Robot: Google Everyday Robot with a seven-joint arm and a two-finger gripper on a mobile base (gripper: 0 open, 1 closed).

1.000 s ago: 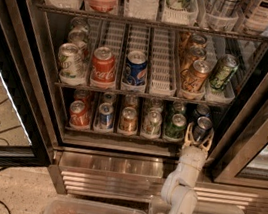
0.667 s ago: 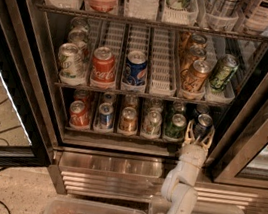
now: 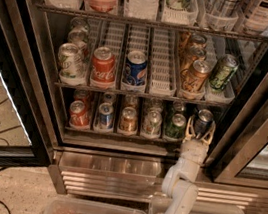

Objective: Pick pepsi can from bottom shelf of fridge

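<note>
Viewpoint: the camera stood high, in front of the open fridge (image 3: 111,186).
Direction: it faced forward and downward into the shelves.
Range: near.
Claw (image 3: 200,130): lower right, at the bottom shelf (image 3: 119,136).

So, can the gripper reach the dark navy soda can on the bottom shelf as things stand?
Probably yes: the white two-finger gripper is right at the dark navy soda can, jaws open on either side, nothing between.

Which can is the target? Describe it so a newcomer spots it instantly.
In the fridge, find the bottom shelf, the dimmest row. The pepsi can stands at its right end, the claw at its base; it is dark navy with a silver top, beside a green can.
</note>
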